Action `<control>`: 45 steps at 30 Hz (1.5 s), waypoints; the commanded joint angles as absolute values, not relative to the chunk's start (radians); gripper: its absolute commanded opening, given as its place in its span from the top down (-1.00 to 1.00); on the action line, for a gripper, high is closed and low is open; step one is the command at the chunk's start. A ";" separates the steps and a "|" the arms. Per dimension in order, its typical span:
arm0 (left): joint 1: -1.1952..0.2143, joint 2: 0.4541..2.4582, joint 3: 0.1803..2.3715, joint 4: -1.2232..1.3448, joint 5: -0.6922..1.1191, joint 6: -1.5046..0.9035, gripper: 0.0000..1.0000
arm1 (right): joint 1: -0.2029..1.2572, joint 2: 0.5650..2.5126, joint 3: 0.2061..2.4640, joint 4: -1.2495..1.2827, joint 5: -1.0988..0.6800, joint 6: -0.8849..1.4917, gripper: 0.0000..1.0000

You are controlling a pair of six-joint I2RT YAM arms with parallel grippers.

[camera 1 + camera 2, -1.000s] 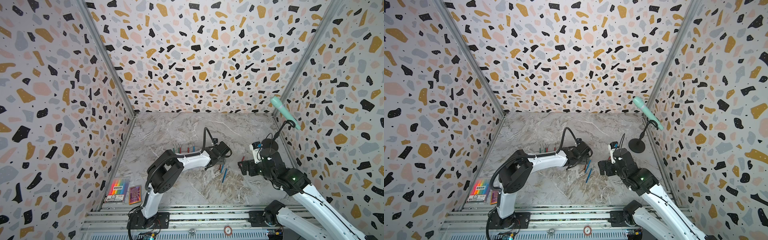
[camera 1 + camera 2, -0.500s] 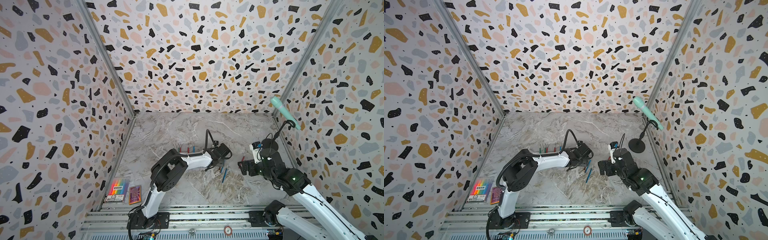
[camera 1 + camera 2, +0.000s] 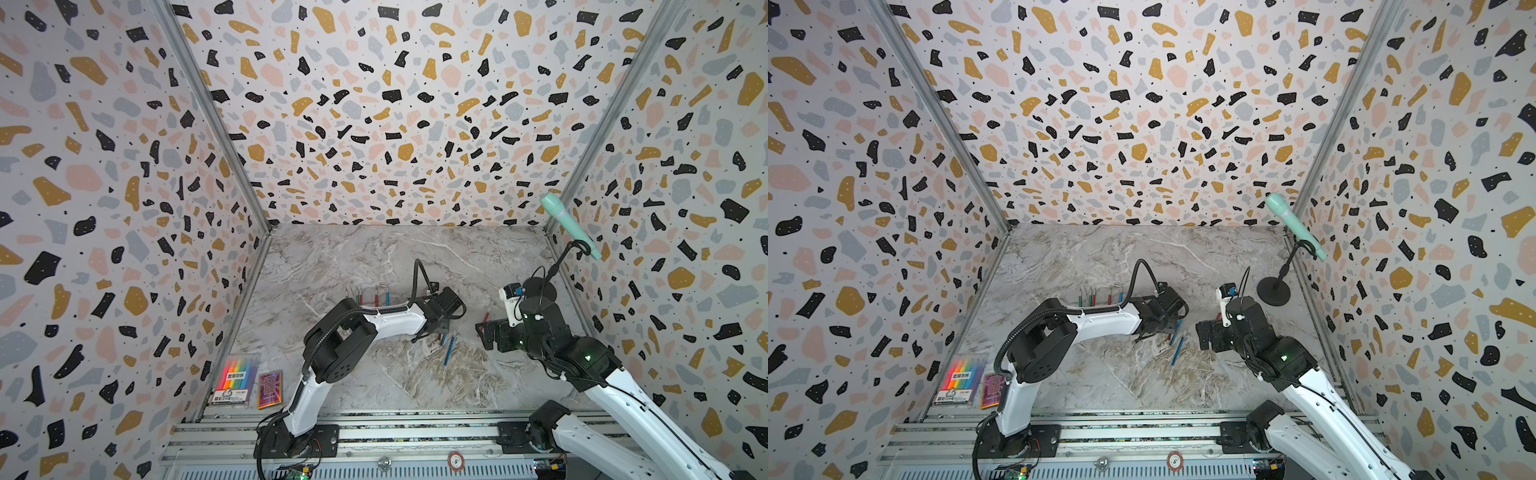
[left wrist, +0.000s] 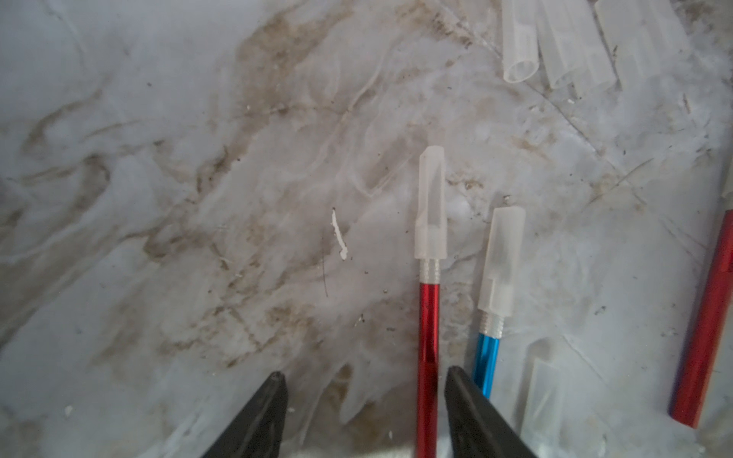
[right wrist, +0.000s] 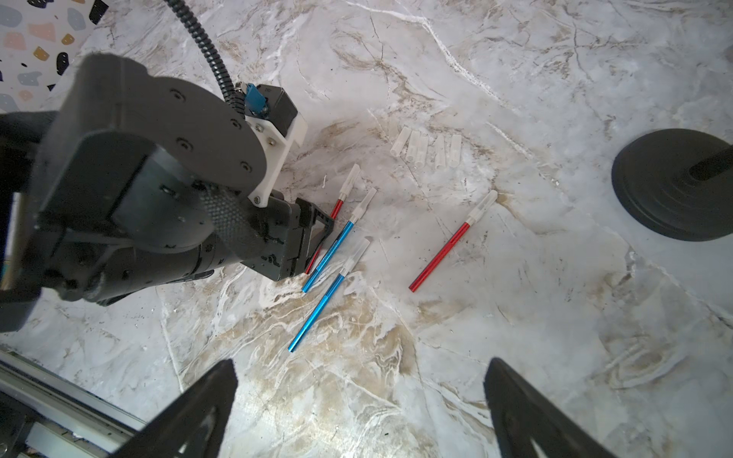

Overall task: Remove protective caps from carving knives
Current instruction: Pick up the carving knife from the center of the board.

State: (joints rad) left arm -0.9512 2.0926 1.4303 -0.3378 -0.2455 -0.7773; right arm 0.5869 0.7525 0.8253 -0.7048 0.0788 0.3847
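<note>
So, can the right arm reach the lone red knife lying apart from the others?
Probably yes: the right gripper is open and the lone red knife lies ahead of it on bare marble, nothing between.

Blue knife (image 4: 487, 357) lies just beside red knife (image 4: 428, 325); table (image 4: 178, 238) opposite bare.

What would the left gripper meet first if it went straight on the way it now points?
Probably the capped red carving knife, whose shaft lies between the parted fingers of the left gripper, though depth is unclear.
</note>
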 commanded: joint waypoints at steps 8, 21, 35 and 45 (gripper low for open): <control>-0.962 2.171 1.503 -0.400 -0.249 -0.765 -0.12 | 0.588 0.743 0.821 -0.704 0.080 0.393 -0.98; -0.982 2.196 1.486 -0.424 -0.252 -0.757 0.20 | 0.588 0.743 0.821 -0.704 0.081 0.393 -0.98; -1.006 2.231 1.458 -0.434 -0.242 -0.746 0.35 | 0.581 0.715 0.827 -0.712 0.119 0.412 -0.98; -1.012 2.263 1.435 -0.418 -0.227 -0.742 0.48 | 0.576 0.715 0.827 -0.710 0.119 0.412 -0.98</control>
